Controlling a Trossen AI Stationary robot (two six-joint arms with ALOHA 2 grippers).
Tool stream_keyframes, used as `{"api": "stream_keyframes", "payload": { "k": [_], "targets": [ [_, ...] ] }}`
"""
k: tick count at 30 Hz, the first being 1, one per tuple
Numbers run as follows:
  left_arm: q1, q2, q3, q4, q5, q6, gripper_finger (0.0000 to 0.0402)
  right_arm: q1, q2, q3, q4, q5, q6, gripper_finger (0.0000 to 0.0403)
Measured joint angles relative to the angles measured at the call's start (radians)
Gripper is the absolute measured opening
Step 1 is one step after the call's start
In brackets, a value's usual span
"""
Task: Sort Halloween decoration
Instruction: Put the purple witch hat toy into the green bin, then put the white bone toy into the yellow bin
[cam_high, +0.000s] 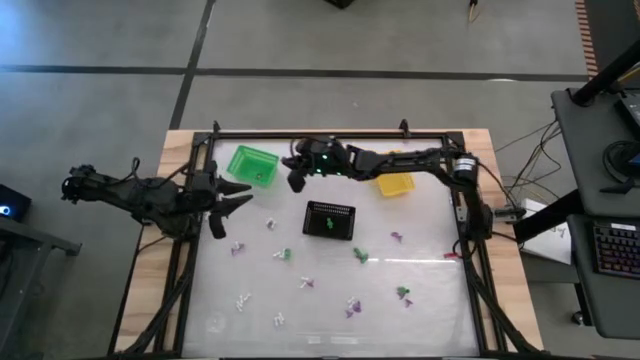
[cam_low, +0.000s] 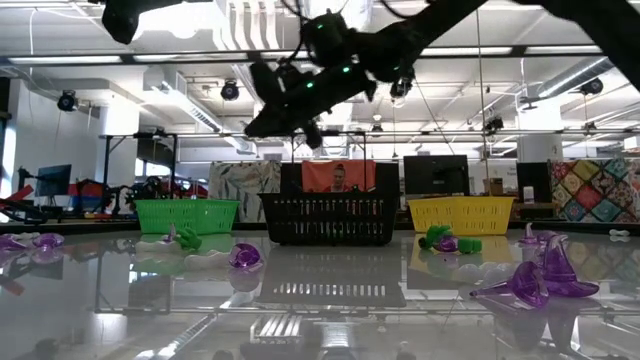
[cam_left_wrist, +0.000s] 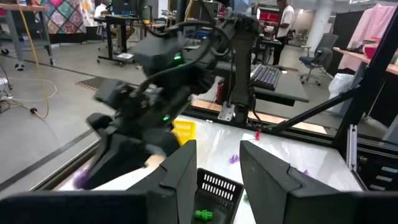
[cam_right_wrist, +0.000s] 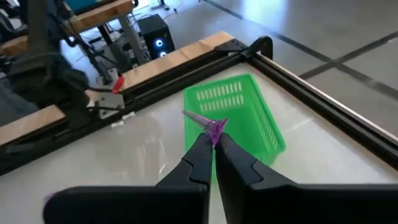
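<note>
Right hand (cam_right_wrist: 212, 144): fingers pressed together, pinching a purple trinket (cam_right_wrist: 211, 127) at the tips. It hangs above the worktop (cam_high: 420, 290), just beside the green basket (cam_high: 252, 164), between that basket and the black basket (cam_high: 329, 220). In the right wrist view the trinket shows against the inside of the green basket; can't tell if it's inside the rim line or just short of it.

Left hand (cam_high: 232, 200): fingers spread part way, nothing between them. It's at the left side of the worktop, near the green basket, pointing toward the middle.

Baskets: green at back left, black in the middle, yellow basket (cam_high: 395, 185) at back right under the right arm. One green piece (cam_left_wrist: 203, 214) lies in the black basket.

Rest of the Halloween decoration (cam_high: 352, 307): green, purple and white bits scattered loose across the front half of the worktop, some together in small clusters; a few near the black basket's front edge.

Edges: black frame rail (cam_high: 330, 134) runs along the back just behind the green and yellow baskets, with side rails left and right. Green basket sits close to the back-left corner. Open room is mostly the front-left area and the strip between the green and black baskets.
</note>
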Motion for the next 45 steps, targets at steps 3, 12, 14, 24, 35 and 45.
{"api": "stream_keyframes", "payload": {
  "k": [3, 12, 14, 24, 35, 45],
  "targets": [
    [0.0, -0.022, -0.013, 0.0, 0.0, 0.0, 0.0105, -0.01, 0.086, 0.109, -0.029, -0.017, -0.009, 0.0009],
    [0.0, -0.038, -0.02, 0.01, 0.001, -0.004, 0.0105, -0.02, 0.324, 0.415, -0.141, -0.021, -0.01, 0.0009],
    [0.0, -0.038, -0.02, 0.01, 0.001, -0.004, 0.0105, -0.02, 0.368, 0.476, -0.178, -0.017, -0.012, 0.0009],
    [0.0, -0.037, -0.022, 0.01, 0.001, -0.004, 0.0105, -0.02, 0.469, 0.617, -0.247, -0.021, -0.016, 0.0041],
    [0.0, -0.019, -0.023, 0.008, 0.001, -0.013, 0.0105, -0.019, 0.463, 0.628, -0.291, -0.034, -0.018, 0.0152],
    [0.0, -0.008, -0.023, -0.085, 0.002, -0.136, 0.0105, 0.032, 0.359, 0.606, -0.559, -0.064, -0.136, 0.0151]
  ]
}}
